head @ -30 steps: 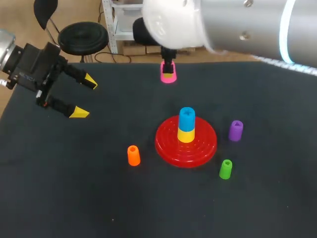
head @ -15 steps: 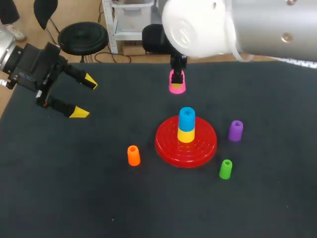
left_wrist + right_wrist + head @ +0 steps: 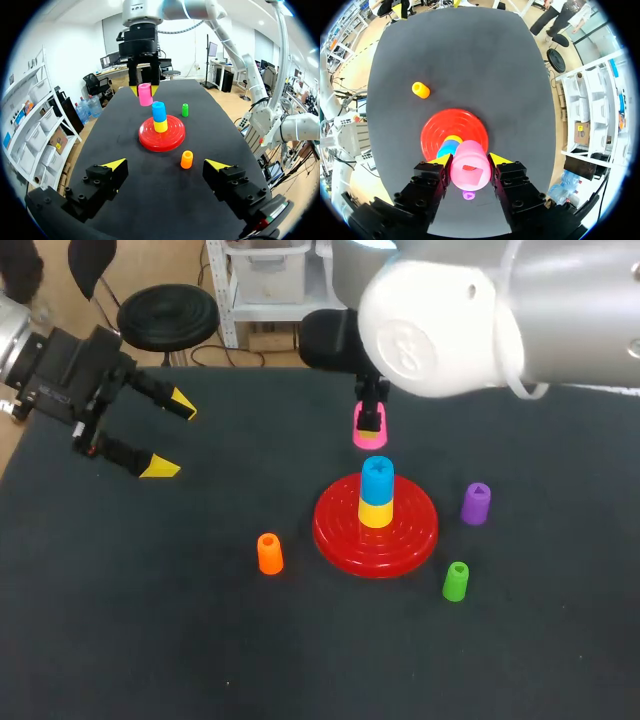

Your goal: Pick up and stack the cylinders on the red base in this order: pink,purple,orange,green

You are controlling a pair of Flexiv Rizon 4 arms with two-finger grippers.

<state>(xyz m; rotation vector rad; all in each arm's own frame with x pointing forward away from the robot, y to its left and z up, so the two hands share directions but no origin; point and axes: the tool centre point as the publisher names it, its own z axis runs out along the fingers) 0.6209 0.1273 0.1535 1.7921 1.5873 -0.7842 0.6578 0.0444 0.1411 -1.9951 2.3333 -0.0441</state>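
Right gripper clamps a smooth pink plastic cylinder near the ridged red round base; left gripper gapes empty, its arm cut off.

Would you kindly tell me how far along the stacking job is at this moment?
Done: nothing from the list yet; the red base carries only a yellow and a blue cylinder. In hand: the right gripper is shut on the pink cylinder, close to the stack, not yet on it. Left: purple, orange and green stand on the table. The left gripper is open and empty.
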